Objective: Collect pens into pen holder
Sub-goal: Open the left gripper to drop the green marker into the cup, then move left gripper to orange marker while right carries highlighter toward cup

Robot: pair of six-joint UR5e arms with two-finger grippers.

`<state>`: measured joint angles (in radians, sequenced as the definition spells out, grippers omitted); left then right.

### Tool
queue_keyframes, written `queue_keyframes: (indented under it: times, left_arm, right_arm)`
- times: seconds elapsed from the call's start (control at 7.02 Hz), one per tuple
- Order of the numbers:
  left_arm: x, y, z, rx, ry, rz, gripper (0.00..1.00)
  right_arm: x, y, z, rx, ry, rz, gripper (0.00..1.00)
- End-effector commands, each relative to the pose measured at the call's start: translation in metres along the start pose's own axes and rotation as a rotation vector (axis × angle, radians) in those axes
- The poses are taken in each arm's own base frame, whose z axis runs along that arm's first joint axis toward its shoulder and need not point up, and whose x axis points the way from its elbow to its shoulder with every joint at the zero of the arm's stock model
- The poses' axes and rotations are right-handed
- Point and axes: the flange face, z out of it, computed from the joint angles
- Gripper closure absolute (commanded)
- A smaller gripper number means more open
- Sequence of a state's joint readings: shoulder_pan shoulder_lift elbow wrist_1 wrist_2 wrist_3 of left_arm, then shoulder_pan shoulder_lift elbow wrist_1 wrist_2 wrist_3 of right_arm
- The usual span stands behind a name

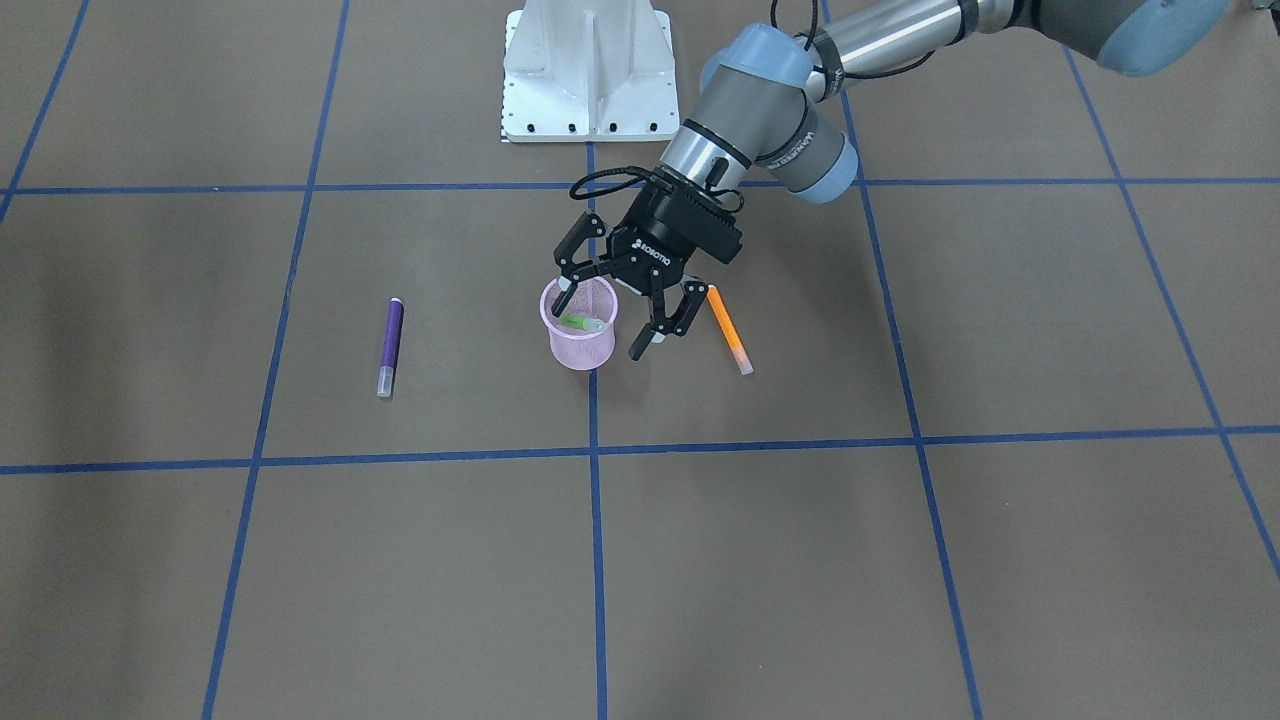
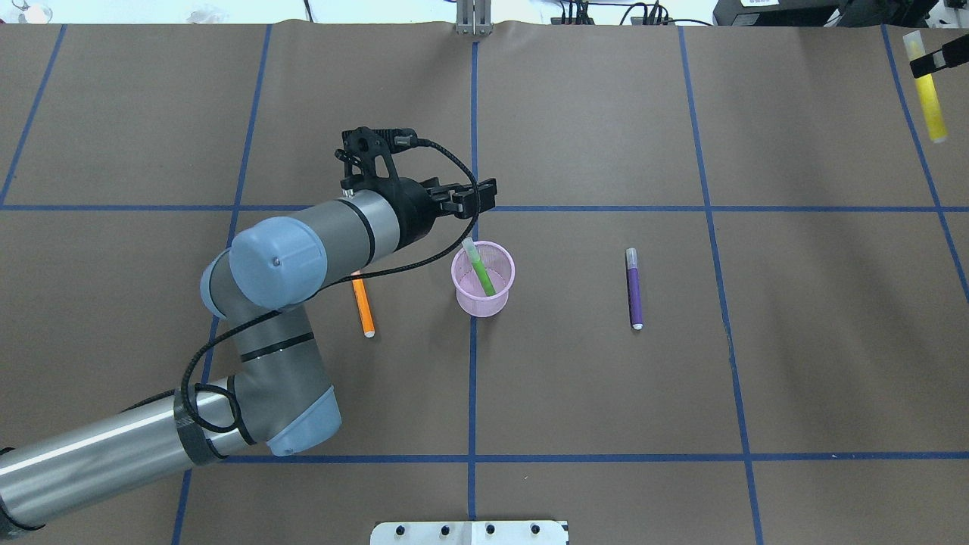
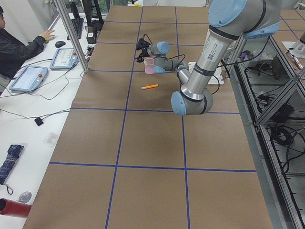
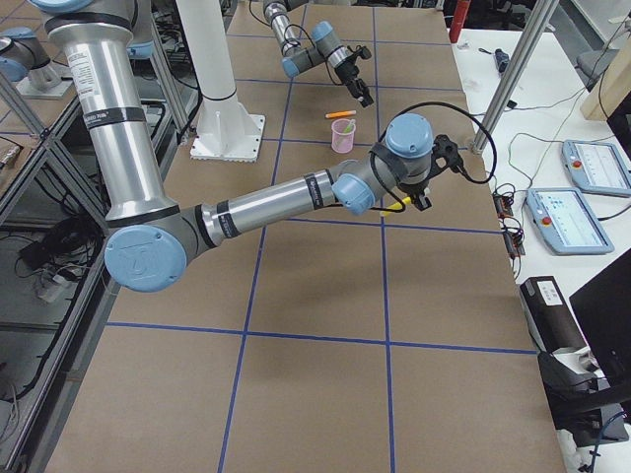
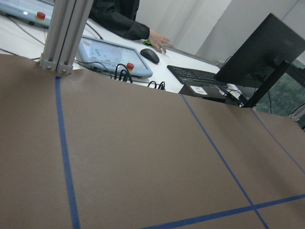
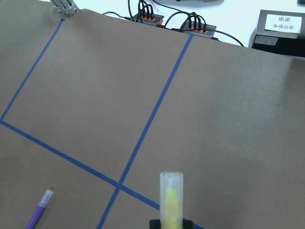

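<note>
The pink mesh pen holder [image 1: 578,352] stands upright at the table's middle, also in the overhead view [image 2: 478,303]. A green pen [image 1: 582,323] leans inside it [image 2: 480,271]. My left gripper [image 1: 605,322] is open and empty above and beyond the holder; the orange pen [image 1: 729,330] lies flat [image 2: 363,303] on one side of the holder. The purple pen [image 1: 389,345] lies flat on the other side [image 2: 634,291]. My right gripper [image 2: 935,62] is shut on a yellow pen [image 6: 170,200] with a clear cap, high at the far right corner.
The white robot base plate [image 1: 588,70] is at the robot's edge of the table. Blue tape lines cross the brown table cover. An operator [image 3: 14,43] sits at a desk with tablets, beside the table's far edge.
</note>
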<state>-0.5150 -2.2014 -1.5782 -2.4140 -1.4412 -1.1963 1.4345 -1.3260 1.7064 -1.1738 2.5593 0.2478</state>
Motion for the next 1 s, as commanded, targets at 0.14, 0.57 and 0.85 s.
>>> queue_keyframes:
  times: [0.14, 0.57, 0.85]
  left_arm:
    - [-0.026, -0.042, -0.036, -0.36, -0.373, -0.138, 0.01]
    - [-0.056, -0.03, -0.031, -0.544, -0.542, -0.229, 0.01]
    - [-0.081, -0.007, -0.001, -0.574, -0.636, -0.336, 0.01]
  right_arm:
    - [-0.079, -0.037, 0.004, 0.078, -0.024, -0.105, 1.0]
    - [-0.16, -0.029, 0.076, 0.289, -0.071, -0.048, 1.0]
    - [-0.199, -0.018, 0.116, 0.359, -0.079, -0.031, 1.0]
